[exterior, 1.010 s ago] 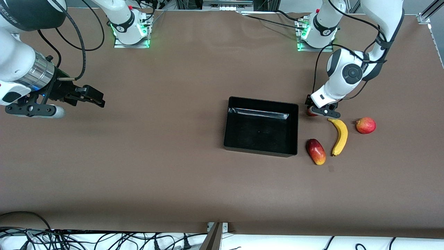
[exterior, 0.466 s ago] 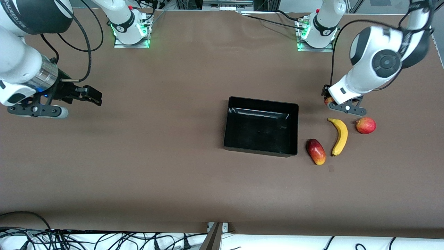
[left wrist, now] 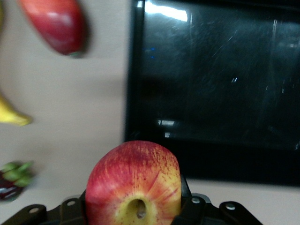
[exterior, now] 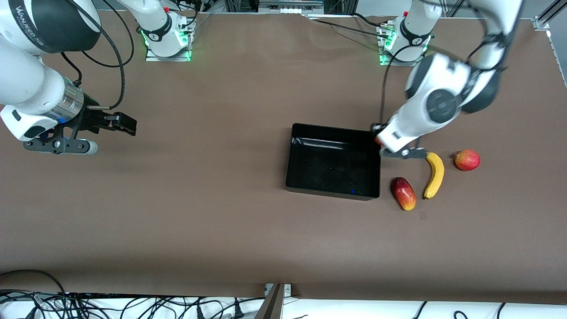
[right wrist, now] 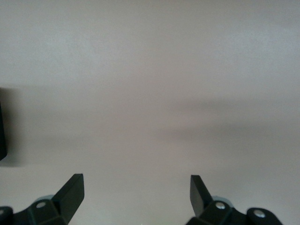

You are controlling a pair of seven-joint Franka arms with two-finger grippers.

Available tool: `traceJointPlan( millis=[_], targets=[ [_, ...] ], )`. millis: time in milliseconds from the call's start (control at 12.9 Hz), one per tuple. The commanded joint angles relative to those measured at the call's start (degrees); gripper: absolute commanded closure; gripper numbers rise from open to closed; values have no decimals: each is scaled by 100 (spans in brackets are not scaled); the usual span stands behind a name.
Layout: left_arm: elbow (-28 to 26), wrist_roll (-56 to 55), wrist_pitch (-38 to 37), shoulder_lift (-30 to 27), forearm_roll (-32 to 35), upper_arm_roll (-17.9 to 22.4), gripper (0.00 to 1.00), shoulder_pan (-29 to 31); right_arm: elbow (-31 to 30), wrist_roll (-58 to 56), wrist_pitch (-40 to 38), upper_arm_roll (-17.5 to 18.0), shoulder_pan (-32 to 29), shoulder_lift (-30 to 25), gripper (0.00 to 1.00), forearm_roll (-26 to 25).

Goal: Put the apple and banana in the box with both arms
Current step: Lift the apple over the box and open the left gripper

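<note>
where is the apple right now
The apple is clamped in the left pincer, up over the box rim at the left arm's end.

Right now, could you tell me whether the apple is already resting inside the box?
No, the apple is held in the left tool, up in the air at the edge of the box, whose inside holds no fruit.
</note>
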Motion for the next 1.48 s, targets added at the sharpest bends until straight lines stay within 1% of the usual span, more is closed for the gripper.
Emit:
traceJointPlan(
  millis=[0, 233, 389, 466, 544, 622, 855, 933, 1088, 1166, 1321, 1399],
  targets=[
    [201, -284, 626, 575, -90, 40, 93, -106, 18, -137, -63, 46, -60, -46, 0, -80],
    [140, -328, 831, 936, -90, 40, 93, -237, 62, -146, 33, 20, -69, 15, 0, -80],
    [148, -434, 831, 1174, -90, 40, 88, -325, 62, -409, 112, 37, -42, 6, 0, -19],
    [175, -478, 849, 1209, -90, 40, 64, -334, 62, -427, 104, 20, -60, -11, 0, 42],
    [175, -487, 971, 1253, -90, 40, 31, -343, 62, -427, 95, 2, -60, -46, 0, 156],
    [175, -496, 1015, 1254, -82, 40, 0, -352, 71, -427, 86, 2, -69, -55, 0, 183],
    [201, -504, 946, 1131, -82, 40, 0, -334, 71, -419, 112, 2, -60, -82, 0, 297],
    [219, -504, 815, 1017, -90, 40, 0, -308, 71, -419, 121, 11, -60, -82, 0, 368],
    [420, -504, 254, 675, -90, 92, 0, -247, 202, -445, 174, 11, -60, -82, 0, 351],
    [656, -496, -167, 526, -82, 118, 0, -168, 211, -428, 148, 20, -60, -116, 0, 299],
    [1480, -408, -1342, 498, -38, 119, 0, 174, 229, -428, 130, -41, -69, -143, 0, 280],
    [1832, -312, -1862, 524, -3, 127, 0, 341, 238, -427, 130, -181, -69, -187, 0, 298]
  ],
)
